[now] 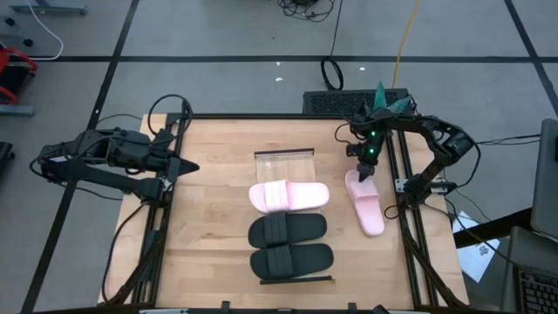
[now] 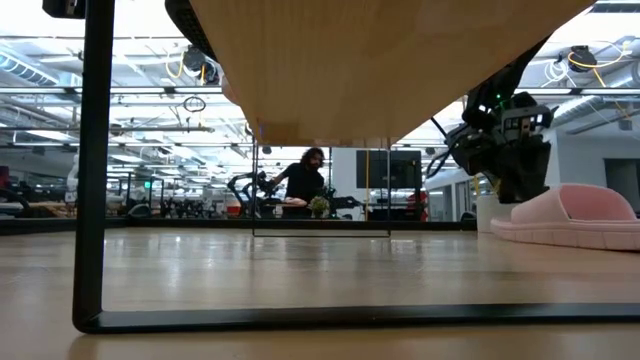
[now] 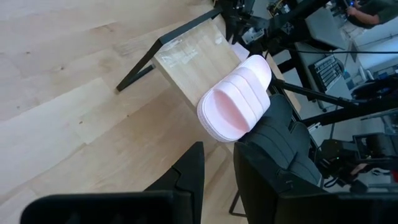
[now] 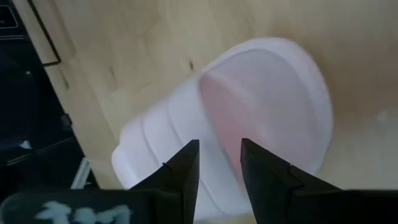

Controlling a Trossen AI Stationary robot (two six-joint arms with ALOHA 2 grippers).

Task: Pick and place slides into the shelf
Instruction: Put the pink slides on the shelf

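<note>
The shelf [image 1: 283, 164] lies along the table's middle. It carries one pale pink slide [image 1: 289, 196] and two black slides [image 1: 288, 229] [image 1: 291, 260]. In the left wrist view that pink slide [image 3: 235, 102] sits on the shelf's planks [image 3: 193, 59]. A second pink slide [image 1: 368, 208] rests sole-down on the tabletop near the right edge. My right gripper [image 1: 364, 172] stands over this slide's far end, pointing down, fingers slightly open. Its wrist view shows the fingertips [image 4: 219, 168] over the footbed [image 4: 267, 99] beside the strap. My left gripper [image 1: 190, 166] waits at the table's left, open. My right gripper is right at the loose pink slide's far end [image 2: 515, 205], coming from above. I cannot tell whether the fingertips touch it. The slide lies flat on the table.
The shelf's far end [image 1: 283, 159] is bare plank. In the low view, the shelf's dark frame [image 2: 90, 200] and wooden underside [image 2: 400, 60] fill the foreground. A person stands in the room beyond the table. Open tabletop lies left of the shelf.
</note>
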